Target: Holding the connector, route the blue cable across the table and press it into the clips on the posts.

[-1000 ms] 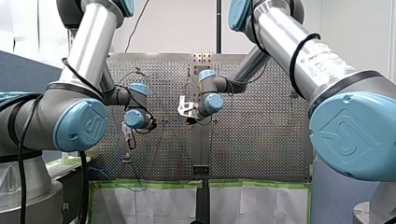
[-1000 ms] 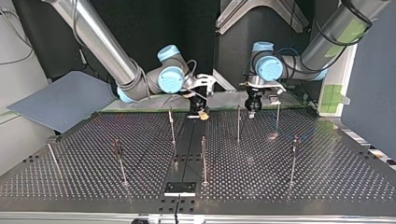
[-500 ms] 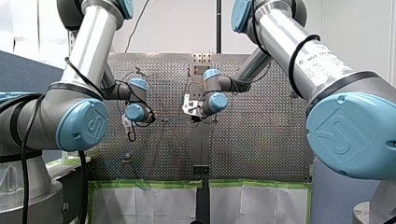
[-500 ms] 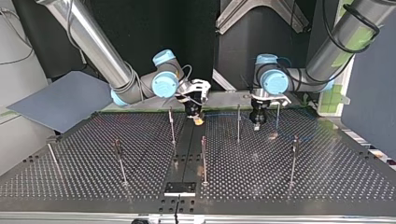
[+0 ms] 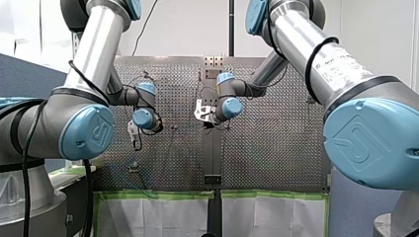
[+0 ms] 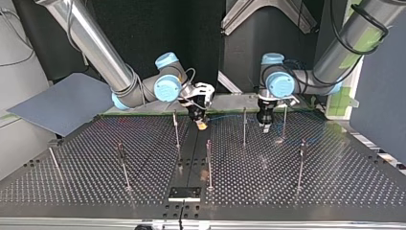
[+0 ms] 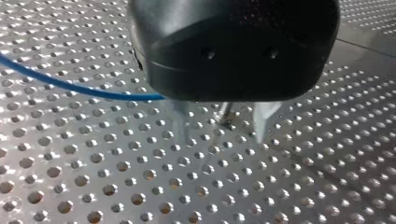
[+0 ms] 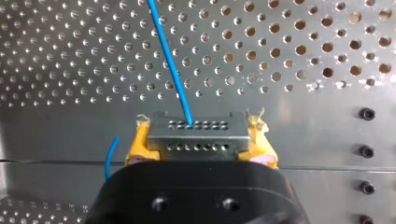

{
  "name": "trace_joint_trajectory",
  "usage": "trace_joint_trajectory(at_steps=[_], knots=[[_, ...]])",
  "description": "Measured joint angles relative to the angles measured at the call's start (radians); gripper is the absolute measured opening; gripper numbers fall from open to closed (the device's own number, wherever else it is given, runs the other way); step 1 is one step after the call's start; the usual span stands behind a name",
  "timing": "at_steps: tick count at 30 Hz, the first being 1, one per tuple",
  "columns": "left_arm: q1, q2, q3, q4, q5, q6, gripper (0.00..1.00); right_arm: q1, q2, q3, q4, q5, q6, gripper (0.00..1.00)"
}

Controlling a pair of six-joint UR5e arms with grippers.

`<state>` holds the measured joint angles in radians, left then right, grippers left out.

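R end effector [image 6: 201, 124] clamped on connector [image 8: 198, 136], blue cable [image 8: 169, 60] running out of it; L end effector [image 7: 222, 131] fingers apart above worktop [image 7: 93, 186].

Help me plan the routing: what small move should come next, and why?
Probably bring my left gripper down over the blue cable and shut it. Its fingers stand open above the table, gripping nothing, while the cable passes under its body. My right gripper clamps the connector, so a second hold would let the cable be steered to a post.
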<state>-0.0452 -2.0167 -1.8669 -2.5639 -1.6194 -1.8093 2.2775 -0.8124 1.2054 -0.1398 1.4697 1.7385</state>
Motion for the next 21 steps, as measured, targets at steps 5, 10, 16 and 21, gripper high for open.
trace_joint_trajectory(at_steps=[5, 10, 16, 21], knots=[[-0.003, 0.001, -0.003, -0.040, -0.037, 0.039, 1.00, -0.001, 0.000, 0.000, 0.001, -0.001, -0.001, 0.00], [-0.019, 0.023, -0.022, -0.077, -0.047, 0.073, 1.00, -0.002, 0.000, 0.000, 0.001, -0.001, -0.002, 0.00], [-0.040, 0.072, -0.071, -0.090, -0.046, 0.069, 1.00, -0.002, 0.000, 0.000, 0.003, -0.001, 0.000, 0.00], [-0.056, 0.117, -0.116, -0.052, -0.023, 0.030, 1.00, -0.002, 0.000, 0.000, 0.004, -0.002, 0.000, 0.00]])
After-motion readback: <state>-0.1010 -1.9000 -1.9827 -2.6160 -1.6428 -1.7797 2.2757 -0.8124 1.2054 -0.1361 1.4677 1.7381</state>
